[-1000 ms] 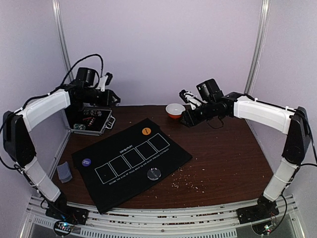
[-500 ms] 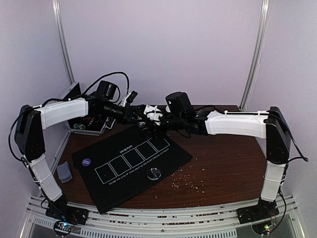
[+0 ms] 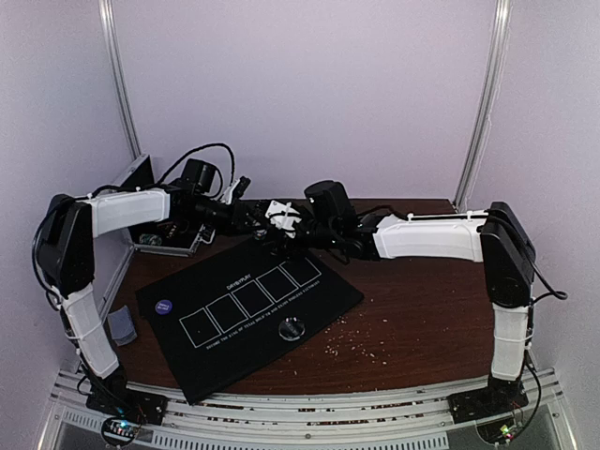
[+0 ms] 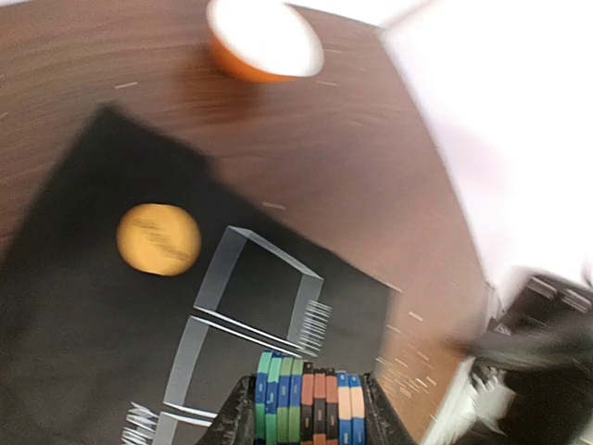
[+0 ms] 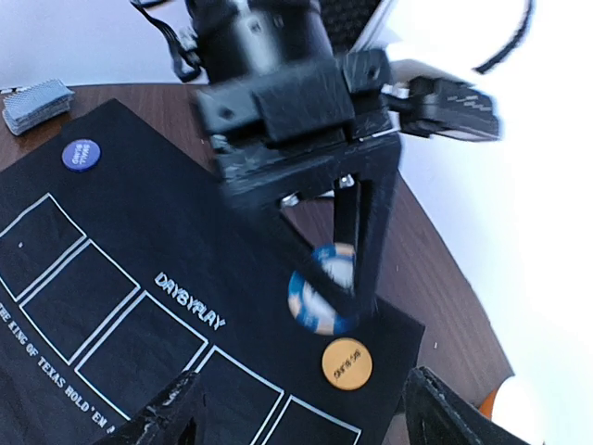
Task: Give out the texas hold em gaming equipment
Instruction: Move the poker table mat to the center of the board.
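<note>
The left gripper [image 4: 310, 419] clamps stacked chips [image 4: 310, 394] over the mat [image 5: 139, 278] at its twelve o'clock corner, with the right gripper [image 5: 310, 413] spread wide facing it. A mistimed release would likely scatter them.

The bench [image 3: 422, 281] is dark brown wood with a visible grain and a soft shine. The mat [image 5: 120, 278] on it looks like black cloth, matt, with thin white printed lines. The poker chips [image 4: 310, 408] seem to be smooth hard plastic, with coloured stripes on the edges. The orange disc [image 4: 158, 239] and the purple disc [image 5: 81, 154] look like flat plastic with a dull shine. The clear disc [image 3: 292, 328] is transparent and glossy. The cards [image 5: 37, 102] look like paper with a fine grey pattern. The bowl [image 4: 264, 42] is smooth, white inside. The left tool [image 5: 329, 292] is black matt plastic. The arm shells [image 3: 431, 236] are white and glossy. The corner posts [image 3: 117, 84] are bright metal.
</note>
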